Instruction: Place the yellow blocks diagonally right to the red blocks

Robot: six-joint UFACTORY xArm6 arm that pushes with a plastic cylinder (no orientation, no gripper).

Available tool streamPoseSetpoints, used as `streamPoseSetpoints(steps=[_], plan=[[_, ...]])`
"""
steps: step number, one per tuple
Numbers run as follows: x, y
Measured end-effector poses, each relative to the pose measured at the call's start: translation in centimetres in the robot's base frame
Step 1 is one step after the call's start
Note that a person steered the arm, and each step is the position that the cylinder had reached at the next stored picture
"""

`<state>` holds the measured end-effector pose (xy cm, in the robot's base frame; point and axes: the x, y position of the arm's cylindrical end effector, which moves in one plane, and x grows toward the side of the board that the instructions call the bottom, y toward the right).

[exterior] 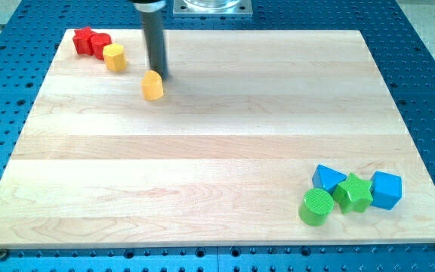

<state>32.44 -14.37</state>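
Note:
Two red blocks sit at the board's top left: a red star (pixel 84 38) and a red cylinder (pixel 100 44) touching it on its right. A yellow hexagonal block (pixel 114 57) touches the red cylinder on its lower right. A second yellow block (pixel 152 85), rounded on top, lies further right and lower, apart from the others. My tip (pixel 158 77) is at the end of the dark rod, just at the upper right edge of this second yellow block, touching or nearly touching it.
At the board's bottom right is a cluster: a blue triangular block (pixel 328 178), a green star (pixel 353 192), a blue cube-like block (pixel 386 189) and a green cylinder (pixel 316 206). The wooden board (pixel 202 151) lies on a blue perforated table.

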Motion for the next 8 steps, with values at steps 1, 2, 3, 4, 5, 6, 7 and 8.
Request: streamPoseSetpoints(steps=[1,2,3,4,5,6,7,8], plan=[[2.9,-11.6],[-2.2,-10.8],[-4.1,-7.9],[-2.6,-1.5],[0.9,4.2],[0.4,-1.5],[-2.2,-1.7],[-6.3,2.1]])
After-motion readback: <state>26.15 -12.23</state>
